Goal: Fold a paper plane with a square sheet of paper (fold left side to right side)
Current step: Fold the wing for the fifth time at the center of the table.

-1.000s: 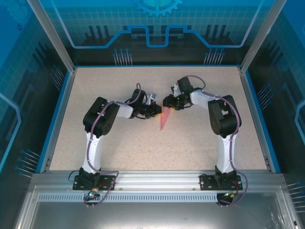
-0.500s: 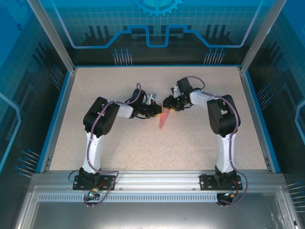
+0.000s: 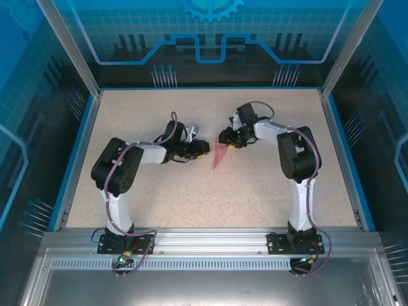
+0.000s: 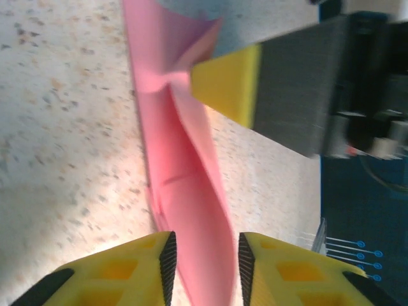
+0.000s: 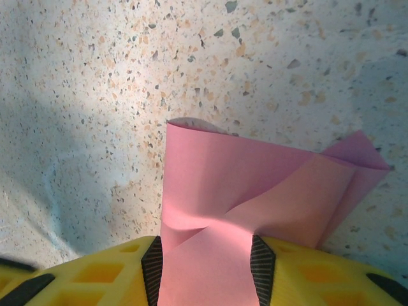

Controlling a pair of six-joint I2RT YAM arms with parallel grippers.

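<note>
From above: one pink paper (image 3: 218,157) — slim, pointed — lies mid-way on the desk (image 3: 255,191), between the left gripper (image 3: 206,152) and the right gripper (image 3: 224,138). Left wrist: two yellow fingers (image 4: 127,271) are spread, the paper running between them. Right wrist: two fingers (image 5: 306,280) are apart — the paper spans the gap.

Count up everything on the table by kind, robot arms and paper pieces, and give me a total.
Robot arms: 2, the left arm and the right arm
Pink folded paper: 1
Total: 3
</note>
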